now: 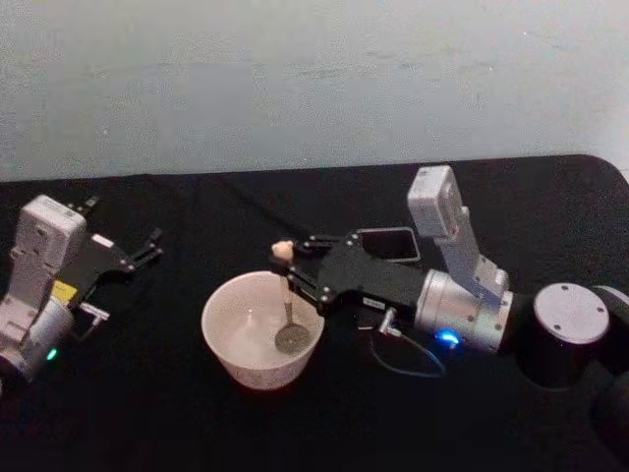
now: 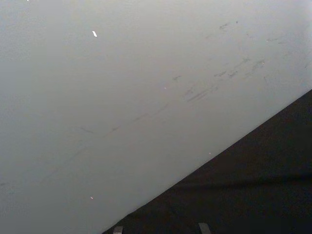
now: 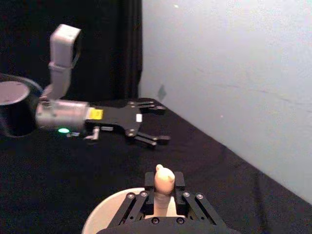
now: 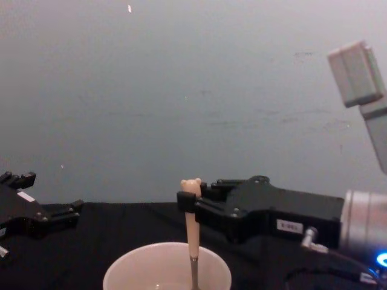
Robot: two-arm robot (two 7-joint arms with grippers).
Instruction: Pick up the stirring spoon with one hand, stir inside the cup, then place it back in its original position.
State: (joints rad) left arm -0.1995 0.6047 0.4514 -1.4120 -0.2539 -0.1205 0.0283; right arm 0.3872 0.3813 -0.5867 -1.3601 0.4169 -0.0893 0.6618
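The stirring spoon (image 1: 286,295) stands upright in the cream-white cup (image 1: 246,366), with its metal bowl (image 1: 291,338) on the cup's bottom. My right gripper (image 1: 288,272) reaches in from the right and is shut on the beige handle just under the bear head (image 4: 191,186). The right wrist view shows that bear head (image 3: 164,178) poking up between the fingers, above the cup rim (image 3: 100,217). The dark square holder (image 1: 389,242) sits behind the right gripper, partly covered by it. My left gripper (image 1: 145,250) rests open at the far left, apart from everything.
Black cloth covers the table (image 1: 147,413), and a pale wall (image 4: 181,90) stands close behind it. The right arm's body (image 1: 462,305) lies across the table to the right of the cup. A thin cable (image 1: 403,359) loops beside it.
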